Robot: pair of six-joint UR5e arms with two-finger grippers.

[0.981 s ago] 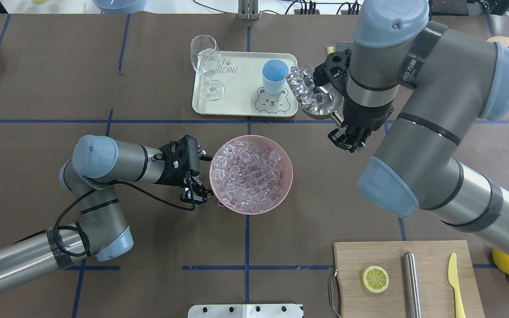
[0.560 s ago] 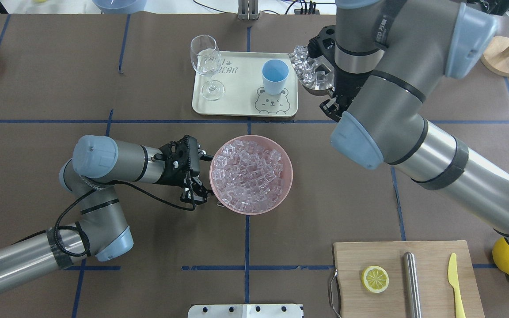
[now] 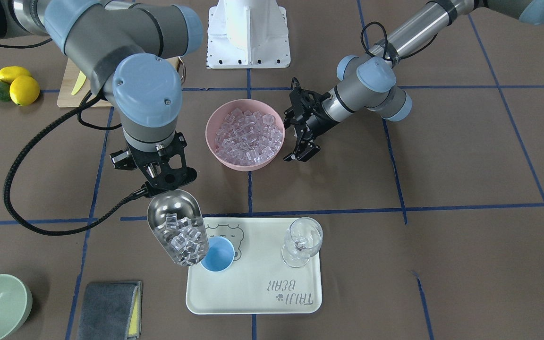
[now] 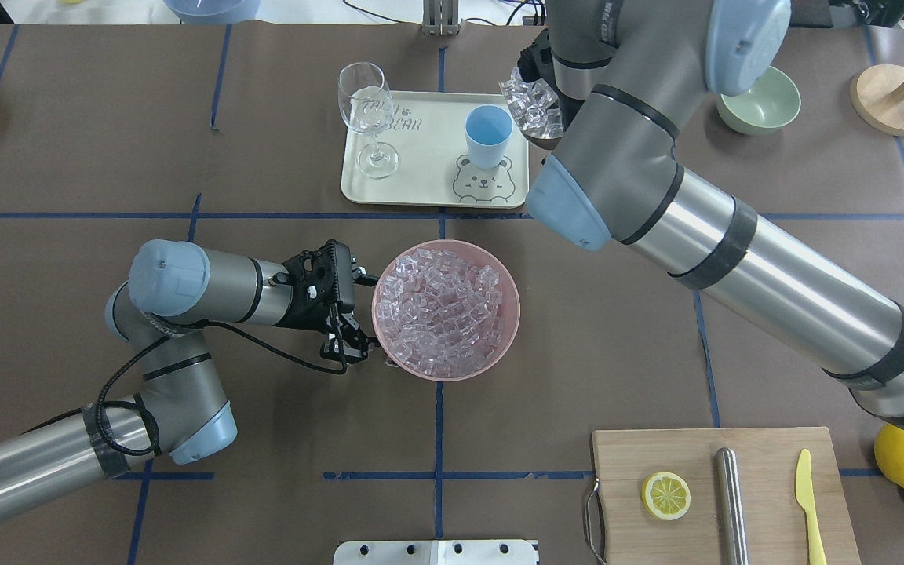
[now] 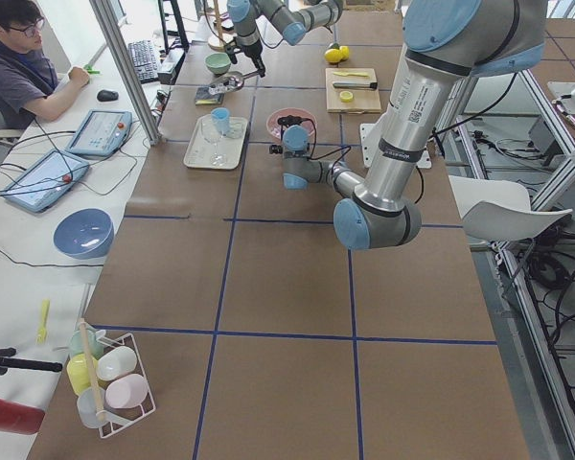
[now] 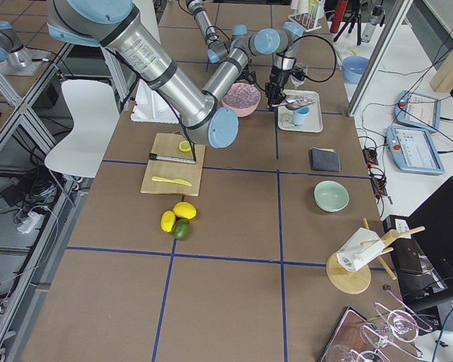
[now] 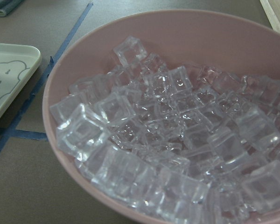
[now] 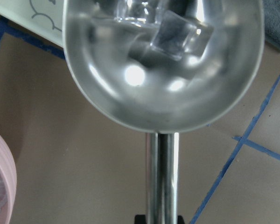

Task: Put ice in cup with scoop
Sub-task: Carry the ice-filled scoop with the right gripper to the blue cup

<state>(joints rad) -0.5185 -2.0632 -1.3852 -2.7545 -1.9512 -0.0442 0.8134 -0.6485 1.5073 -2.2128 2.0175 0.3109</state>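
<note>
Scoop (image 3: 176, 226) rigid, slick steel; ice (image 3: 184, 242) likely slippery, loose, spill-prone. Right gripper (image 3: 167, 182) clamped on rod handle (image 8: 161, 177), sensible hold; cup (image 3: 218, 255) nearby.

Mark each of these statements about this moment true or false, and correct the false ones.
1. The scoop carries ice. True.
2. The cup has cubes in it. False: its inside shows bare blue from overhead.
3. The wine glass stands on the same tray as the cup. True.
4. The pink bowl is empty. False: it is heaped with cubes.
5. The left gripper holds the scoop. False: the right gripper holds it by the handle, its open end at the cup's rim. The left gripper sits beside the pink bowl.
</note>
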